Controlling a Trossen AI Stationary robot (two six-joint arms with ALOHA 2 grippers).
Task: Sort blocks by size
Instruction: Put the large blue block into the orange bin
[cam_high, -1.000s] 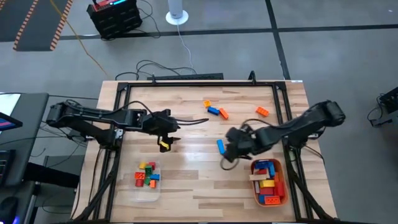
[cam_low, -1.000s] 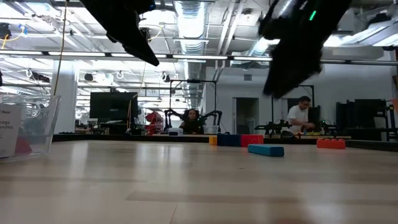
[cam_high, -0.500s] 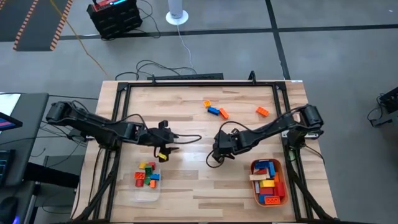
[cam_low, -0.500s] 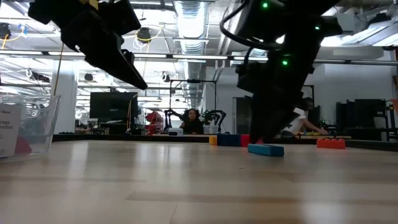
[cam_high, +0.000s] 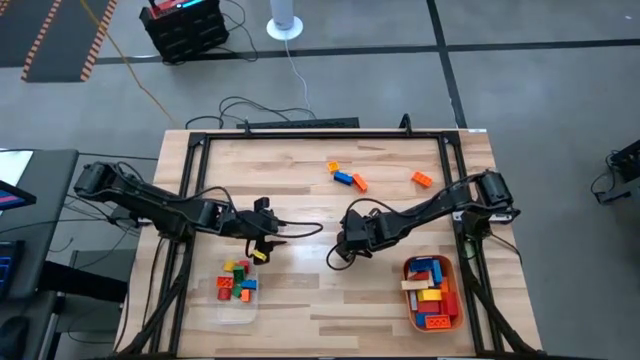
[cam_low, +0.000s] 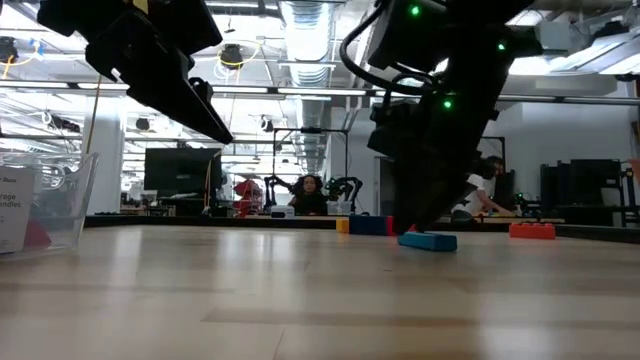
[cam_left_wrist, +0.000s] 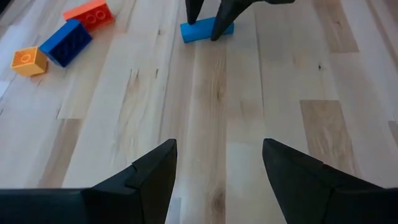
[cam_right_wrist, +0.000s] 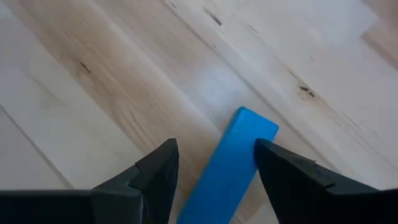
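**Wood table: blue bar straddled**

Wood table is seen mid-sort. Right gripper is spread astride the blue block, its near end cut off. Left gripper is spread, with nothing between its fingers.

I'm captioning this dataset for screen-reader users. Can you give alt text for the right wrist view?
The right tool hangs open over a light wooden tabletop, its two dark fingers either side of a long blue block lying flat, not yet gripping it.
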